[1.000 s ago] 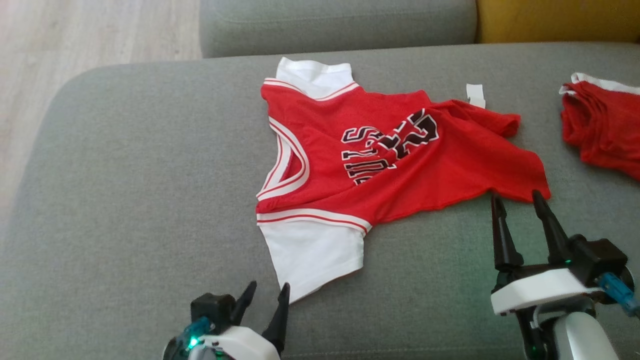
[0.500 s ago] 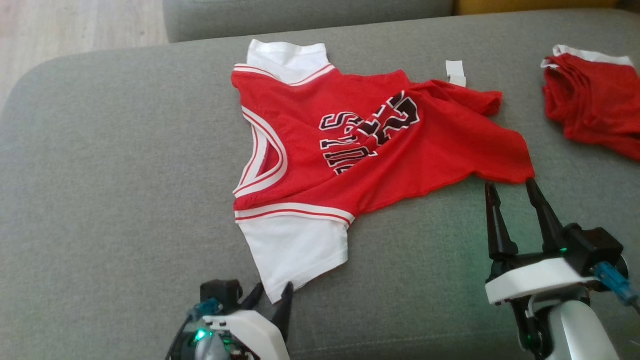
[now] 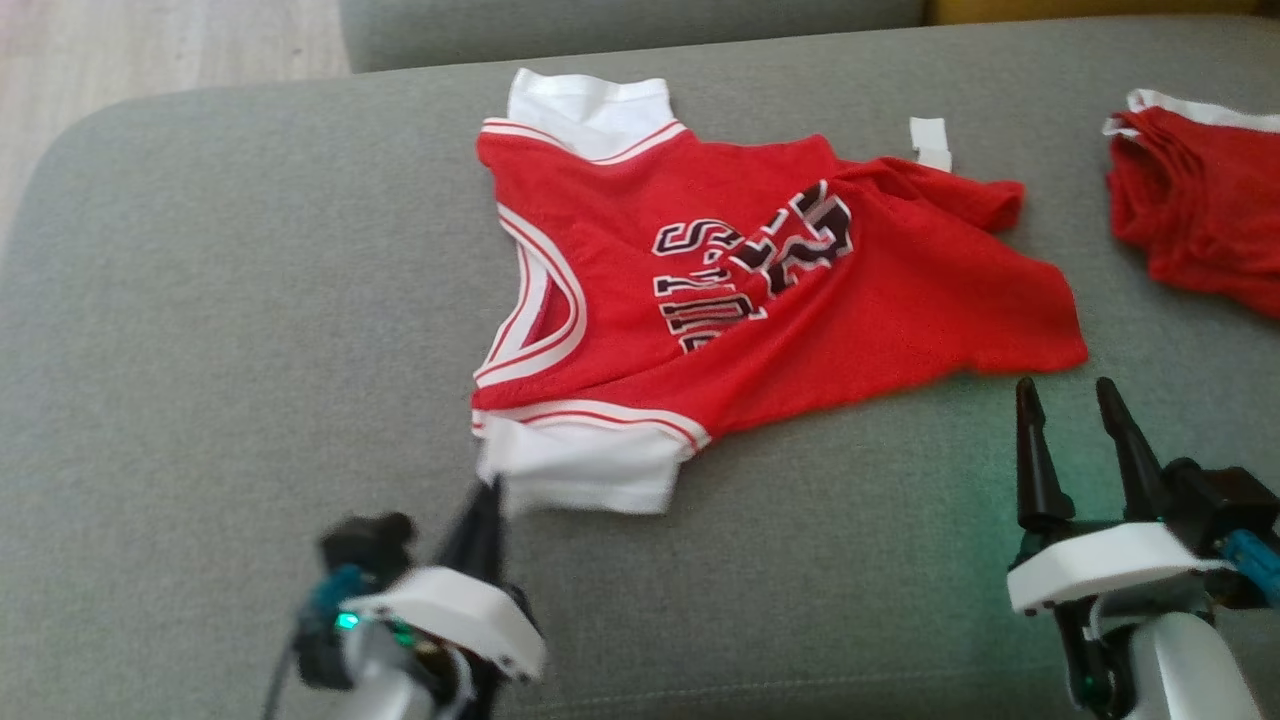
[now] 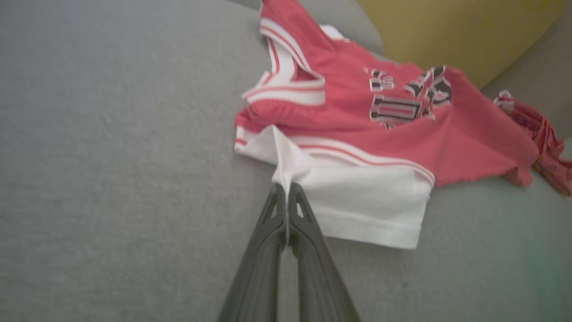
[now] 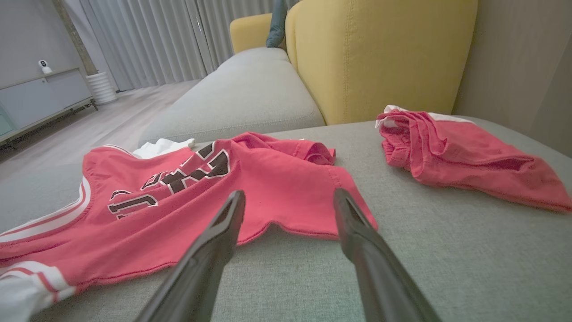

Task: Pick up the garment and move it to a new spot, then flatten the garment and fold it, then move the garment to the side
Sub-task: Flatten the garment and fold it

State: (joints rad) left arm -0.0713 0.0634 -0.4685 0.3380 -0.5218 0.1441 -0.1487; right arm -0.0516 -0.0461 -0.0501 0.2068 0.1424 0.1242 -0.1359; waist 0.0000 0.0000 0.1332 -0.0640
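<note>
Left wrist view: left gripper (image 4: 286,191) clenched, 2 dark fingers pressed together on the near corner of the white knit sleeve (image 4: 357,201) of the red mesh basketball jersey (image 3: 800,310). Cloth puckers into a small ridge right at the tips, so the pinch looks like it has fabric; cannot tell if 1 layer or 2. Jersey lies crumpled on the grey woven sofa cushion (image 3: 230,300), spreading ahead and to the right of those jaws. Its black-and-white lettering is creased by a diagonal fold. Right gripper (image 3: 1065,392) released, jaws wide and empty, hovering just short of the red hem corner, which sits straight ahead of the tips in right wrist view. Judgement: gripping at sleeve and hem corners lets the garment hang wide for the lift to a new spot; pick-up step, task barely begun. Mesh looks thin, limp and slick, so a shallow pinch could slip. Second bunched red garment (image 3: 1190,230) lies well apart, beyond and right of the right jaws, with the yellow upholstered chair back (image 5: 380,53) behind it.
</note>
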